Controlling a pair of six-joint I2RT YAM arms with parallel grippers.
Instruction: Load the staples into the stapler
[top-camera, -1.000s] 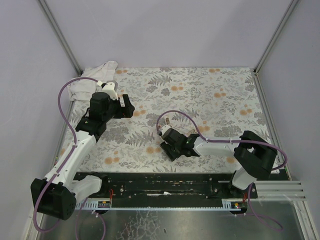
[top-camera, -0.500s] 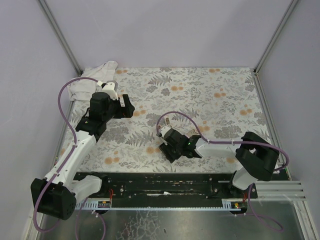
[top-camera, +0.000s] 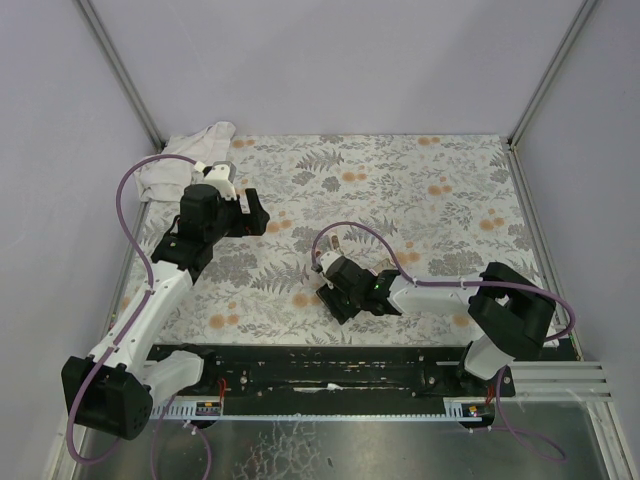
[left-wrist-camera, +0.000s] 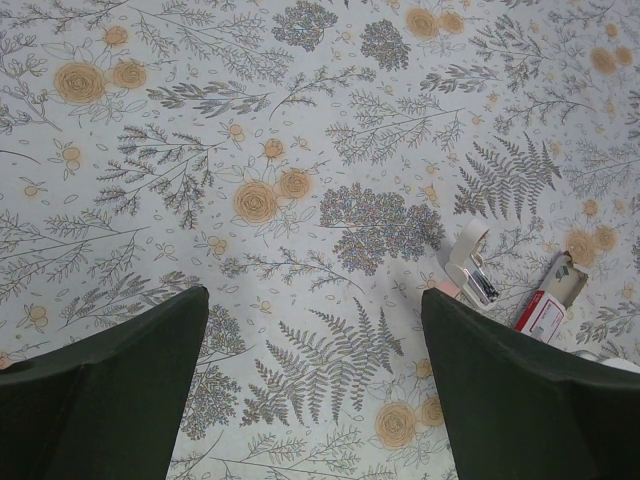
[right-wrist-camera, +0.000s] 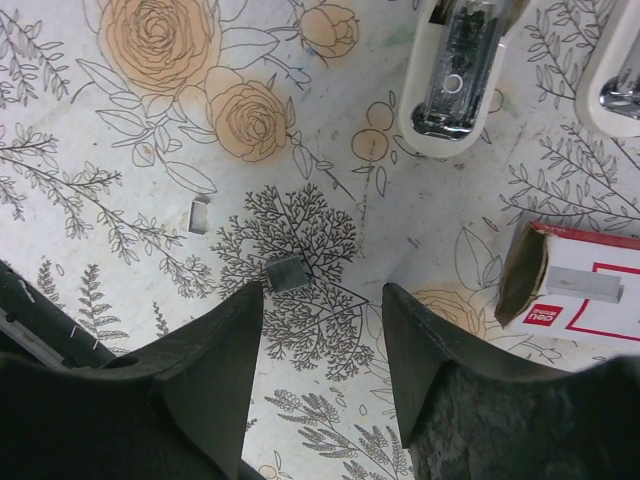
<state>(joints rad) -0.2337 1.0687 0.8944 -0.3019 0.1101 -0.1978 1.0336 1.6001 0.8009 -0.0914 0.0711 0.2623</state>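
The staples (right-wrist-camera: 585, 283) lie as a grey clip outside the red box (right-wrist-camera: 600, 312), flat on the mat (right-wrist-camera: 130, 120). The box is just right of my right claw (right-wrist-camera: 325, 300), near that finger's tip but apart from it; the loose clip (right-wrist-camera: 288, 272) of staples lies just ahead of the gap, nearer the finger on the view's left, untouched, with only bare mat between; a smaller scrap (right-wrist-camera: 199, 213) lies further left. The stapler (right-wrist-camera: 455, 70) lies opened ahead of the claw, metal channel up, its other half at the view's right edge just beyond the box. My right claw is released and grasps nothing; my left claw (left-wrist-camera: 312, 300) is spread wide and empty over bare mat, with stapler and box well off to its right. From above, a white cloth (top-camera: 185, 165) is bunched at the far left corner beside my left arm; the black rail (top-camera: 330, 365) at the near edge runs close behind the right claw; the mat lies open toward the far and right sides.
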